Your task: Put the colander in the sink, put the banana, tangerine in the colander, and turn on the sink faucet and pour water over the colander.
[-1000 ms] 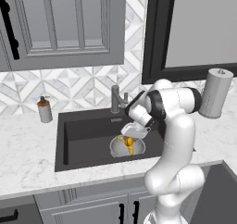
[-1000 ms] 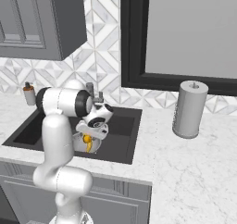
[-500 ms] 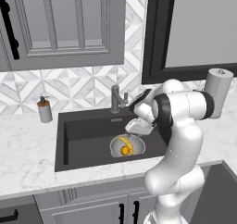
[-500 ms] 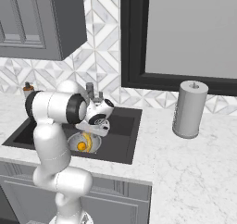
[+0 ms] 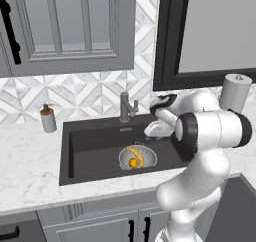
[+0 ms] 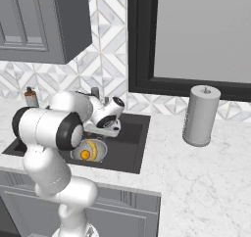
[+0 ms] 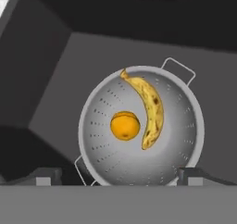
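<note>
The silver colander stands on the floor of the dark sink, toward its right end. In it the yellow banana lies curved beside the orange tangerine. My gripper hovers open a little above the colander, looking down into it, holding nothing. The dark sink faucet stands on the back rim of the basin; no water shows.
A soap dispenser stands on the counter left of the sink. A grey paper towel roll stands on the marble counter to the right. Wall cabinets and a dark-framed window hang above.
My hand has lifted out of the colander and drawn back toward the sink's right rear. Banana and tangerine now lie uncovered in the bowl.
</note>
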Motion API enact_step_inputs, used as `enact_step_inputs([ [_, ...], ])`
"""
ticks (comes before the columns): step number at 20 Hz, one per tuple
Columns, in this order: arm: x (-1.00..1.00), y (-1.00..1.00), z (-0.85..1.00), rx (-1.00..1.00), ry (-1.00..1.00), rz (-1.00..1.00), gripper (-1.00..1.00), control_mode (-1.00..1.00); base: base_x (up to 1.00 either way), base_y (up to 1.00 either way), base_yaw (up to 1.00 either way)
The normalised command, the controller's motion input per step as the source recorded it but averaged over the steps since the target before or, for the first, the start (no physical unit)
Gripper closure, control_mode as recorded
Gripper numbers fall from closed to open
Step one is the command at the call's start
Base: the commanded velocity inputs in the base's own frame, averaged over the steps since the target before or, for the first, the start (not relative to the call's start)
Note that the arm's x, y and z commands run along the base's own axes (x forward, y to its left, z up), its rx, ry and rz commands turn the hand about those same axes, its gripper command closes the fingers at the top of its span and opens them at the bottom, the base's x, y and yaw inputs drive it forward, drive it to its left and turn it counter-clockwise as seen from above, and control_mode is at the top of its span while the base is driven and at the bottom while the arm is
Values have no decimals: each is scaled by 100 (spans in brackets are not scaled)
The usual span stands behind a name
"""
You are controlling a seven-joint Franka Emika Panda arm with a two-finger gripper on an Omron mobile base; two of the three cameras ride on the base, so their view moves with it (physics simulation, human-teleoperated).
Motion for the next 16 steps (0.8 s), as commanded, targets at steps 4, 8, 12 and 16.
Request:
enact_step_inputs([
  [4,-45,-10,45,-13,-37,13,-100,-100,0,0,0],
  [8,-55,-7,27,-18,-59,22,-100,-100,0,0,0],
  [12,-33,-1,32,-3,-68,8,-100,-100,0,0,0],
  [16,-13,-14,42,1,-60,3,-100,-100,0,0,0],
])
